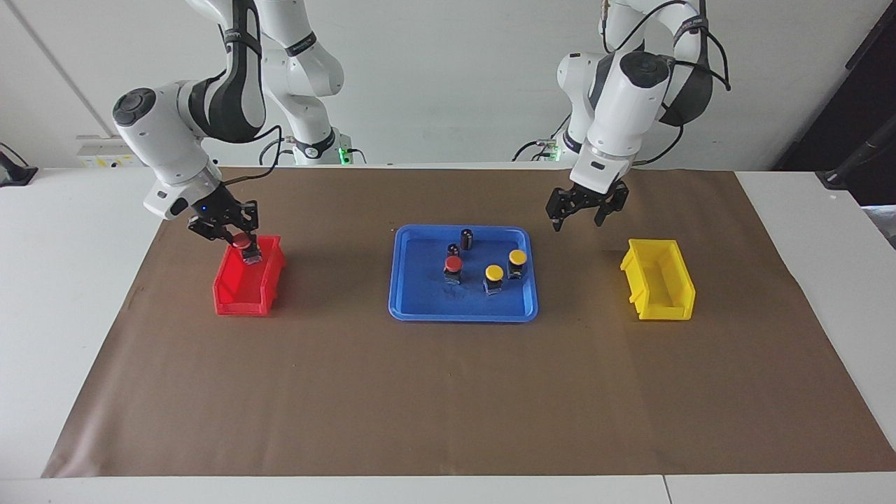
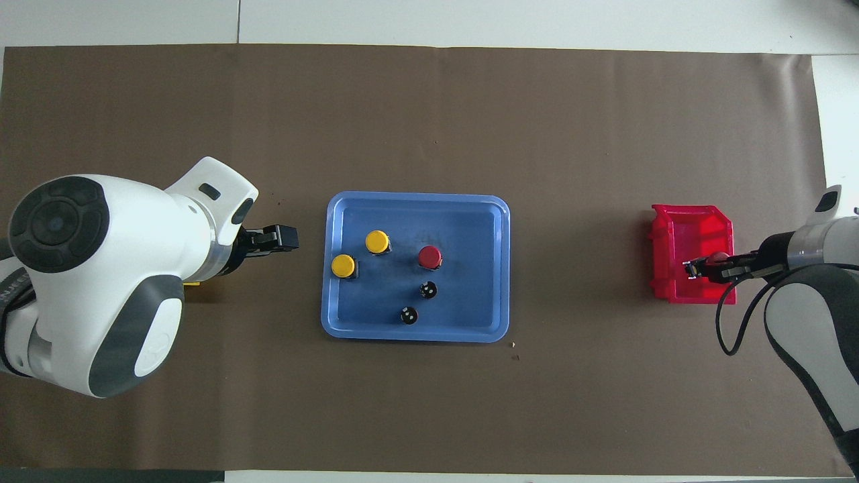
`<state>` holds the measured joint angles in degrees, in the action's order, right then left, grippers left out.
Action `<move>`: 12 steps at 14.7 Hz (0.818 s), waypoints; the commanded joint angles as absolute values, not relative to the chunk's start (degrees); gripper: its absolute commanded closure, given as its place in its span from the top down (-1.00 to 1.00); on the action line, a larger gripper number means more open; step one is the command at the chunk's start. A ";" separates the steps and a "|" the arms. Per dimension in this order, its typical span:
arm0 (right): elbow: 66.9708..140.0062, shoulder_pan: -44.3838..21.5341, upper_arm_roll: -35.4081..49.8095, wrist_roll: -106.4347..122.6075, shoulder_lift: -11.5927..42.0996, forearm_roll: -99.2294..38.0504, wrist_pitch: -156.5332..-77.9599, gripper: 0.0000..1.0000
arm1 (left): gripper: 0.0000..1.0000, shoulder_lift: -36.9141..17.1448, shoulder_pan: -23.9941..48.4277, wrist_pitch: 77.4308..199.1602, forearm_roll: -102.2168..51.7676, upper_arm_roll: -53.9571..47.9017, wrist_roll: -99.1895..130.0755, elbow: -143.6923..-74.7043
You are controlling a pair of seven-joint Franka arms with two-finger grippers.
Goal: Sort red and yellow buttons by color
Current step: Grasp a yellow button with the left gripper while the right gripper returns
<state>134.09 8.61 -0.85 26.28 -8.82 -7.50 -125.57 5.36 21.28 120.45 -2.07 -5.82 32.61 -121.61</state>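
My right gripper (image 1: 245,248) (image 2: 695,268) is shut on a red button (image 1: 241,241) and holds it tilted just over the red bin (image 1: 241,288) (image 2: 691,225), at the end nearer the robots. One red button (image 1: 453,264) (image 2: 429,256) and two yellow buttons (image 1: 494,273) (image 1: 517,257) (image 2: 343,265) (image 2: 377,241) stand in the blue tray (image 1: 420,308) (image 2: 470,215). My left gripper (image 1: 577,218) (image 2: 280,238) hangs open over the paper between the tray and the yellow bin (image 1: 658,288), holding nothing.
Two dark capless cylinders (image 1: 466,238) (image 1: 453,248) stand in the tray nearer the robots than the buttons. In the overhead view the left arm covers nearly all of the yellow bin. Brown paper covers the table.
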 commanded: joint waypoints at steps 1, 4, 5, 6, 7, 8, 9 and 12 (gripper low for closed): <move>137.11 9.75 -0.44 28.91 -9.24 -8.61 -128.75 -0.72 | 0.89 1.33 26.71 127.07 -2.73 -4.92 39.97 -123.13; 139.65 10.37 -0.44 29.36 -8.44 -8.61 -132.70 -0.72 | 0.89 -1.57 28.47 129.54 -2.37 -4.92 41.84 -123.22; 140.70 10.28 -0.35 29.27 -8.09 -8.61 -134.89 -0.72 | 0.89 -2.37 28.82 129.72 -2.37 -4.92 41.92 -123.22; 140.97 10.11 -0.35 29.09 -8.09 -8.61 -135.43 -0.68 | 0.89 -2.81 29.26 129.81 -2.37 -4.92 42.01 -123.57; 140.89 10.11 -0.35 29.18 -8.09 -8.61 -135.44 -0.40 | 0.89 -3.25 29.35 130.34 -2.37 -4.92 42.01 -123.92; 140.89 10.19 -0.35 29.44 -8.09 -8.61 -135.00 -0.05 | 0.87 -3.77 29.36 131.04 -2.37 -4.92 42.01 -124.01; 140.80 10.20 -0.44 29.44 -8.09 -8.61 -134.65 0.53 | 0.86 -4.30 29.36 131.48 -2.37 -4.92 42.01 -124.01; 134.07 10.46 -0.44 29.88 -6.34 -8.53 -126.87 0.99 | 0.82 -4.75 29.36 132.63 -2.37 -4.92 42.01 -124.01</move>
